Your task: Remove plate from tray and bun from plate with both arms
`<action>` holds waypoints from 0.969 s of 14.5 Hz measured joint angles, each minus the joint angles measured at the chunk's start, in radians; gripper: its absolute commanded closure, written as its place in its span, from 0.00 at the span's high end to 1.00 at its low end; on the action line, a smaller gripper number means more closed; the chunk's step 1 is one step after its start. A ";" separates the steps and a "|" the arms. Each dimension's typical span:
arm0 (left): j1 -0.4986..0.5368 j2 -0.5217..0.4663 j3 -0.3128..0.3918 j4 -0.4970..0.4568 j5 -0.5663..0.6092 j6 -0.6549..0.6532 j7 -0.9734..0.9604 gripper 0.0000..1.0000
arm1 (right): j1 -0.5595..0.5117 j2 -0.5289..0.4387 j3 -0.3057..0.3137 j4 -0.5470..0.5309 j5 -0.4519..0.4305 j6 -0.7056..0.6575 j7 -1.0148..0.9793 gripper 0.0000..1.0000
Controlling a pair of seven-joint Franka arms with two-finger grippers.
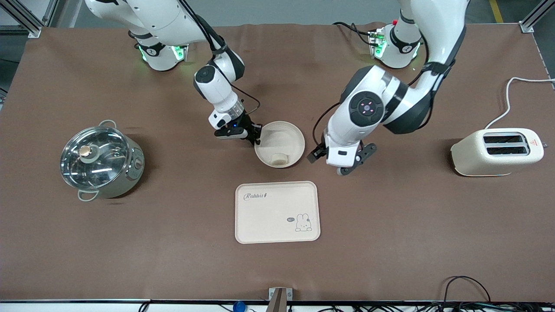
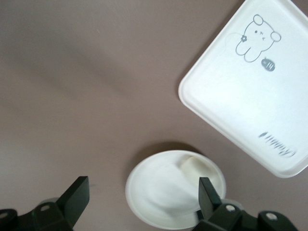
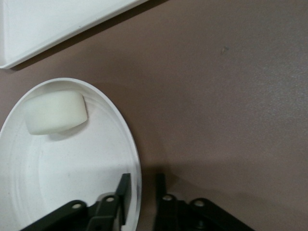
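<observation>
The plate (image 1: 279, 144) rests on the brown table (image 1: 412, 225), farther from the front camera than the rabbit tray (image 1: 277, 211) and just apart from it. The bun (image 1: 279, 159) lies inside the plate, at about 6 o'clock of the dish in the front view, against the rim nearest the tray. The right hand (image 1: 256, 139) sits at the plate's rim at roughly 9 o'clock, its two fingers (image 3: 124, 192) open astride the rim, one inside the dish and one outside, as the right wrist view shows. The left hand (image 1: 336, 164) hovers over bare table just beside the plate at about 3 o'clock, toward the left arm's end; its fingers (image 2: 77, 198) are spread wide with nothing between them. A lidded steel pot (image 1: 101, 160) stands toward the right arm's end of the table, and a cream toaster (image 1: 497, 151) stands toward the left arm's end.
</observation>
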 measured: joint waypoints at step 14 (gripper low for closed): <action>-0.189 0.258 0.002 0.003 0.172 0.333 -0.720 0.96 | -0.039 -0.198 -0.008 0.119 0.000 -0.424 0.069 1.00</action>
